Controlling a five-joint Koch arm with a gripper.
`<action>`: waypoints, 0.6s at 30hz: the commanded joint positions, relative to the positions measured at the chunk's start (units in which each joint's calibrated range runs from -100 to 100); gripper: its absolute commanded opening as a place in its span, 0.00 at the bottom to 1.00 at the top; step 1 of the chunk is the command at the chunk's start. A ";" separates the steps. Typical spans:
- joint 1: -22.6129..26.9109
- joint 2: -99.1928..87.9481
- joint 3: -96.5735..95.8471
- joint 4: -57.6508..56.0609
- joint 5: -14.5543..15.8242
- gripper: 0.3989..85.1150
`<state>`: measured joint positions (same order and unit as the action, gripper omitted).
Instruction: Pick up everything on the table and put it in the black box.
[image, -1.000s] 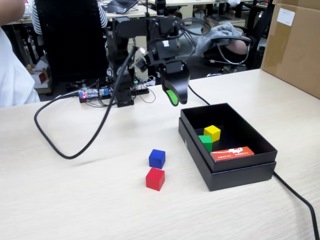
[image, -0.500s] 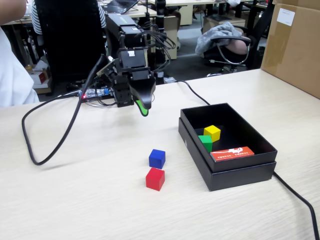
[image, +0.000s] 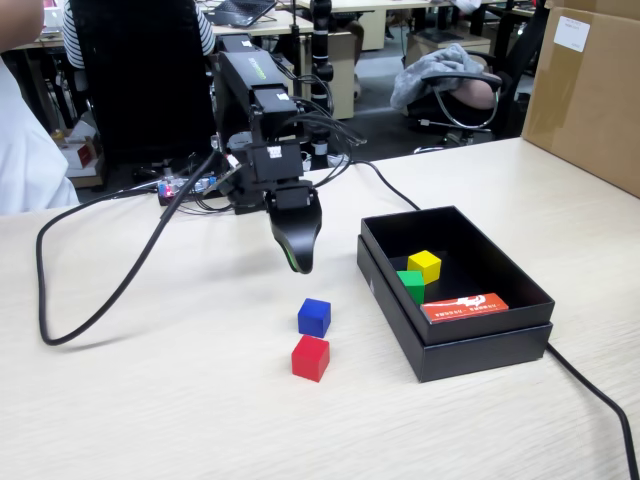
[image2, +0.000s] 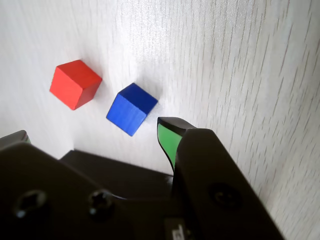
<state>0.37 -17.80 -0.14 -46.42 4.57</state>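
Though near, blue cube (image: 314, 317) below gripper (image: 298, 262).

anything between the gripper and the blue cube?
No. Only bare table separates the gripper from the blue cube; the wrist view shows the same clear gap.

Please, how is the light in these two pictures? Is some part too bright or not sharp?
In the wrist view the table is washed out almost white, with glare near the blue cube; the gripper body is dark and soft in the foreground. In the fixed view the light is even, the red cube and black box are sharp, with soft shadows.
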 joint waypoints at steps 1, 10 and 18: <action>0.10 1.91 4.58 1.45 0.24 0.59; 0.78 10.63 6.57 1.19 1.27 0.58; 1.12 16.25 9.93 1.19 1.56 0.56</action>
<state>1.29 -0.97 5.16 -46.34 5.93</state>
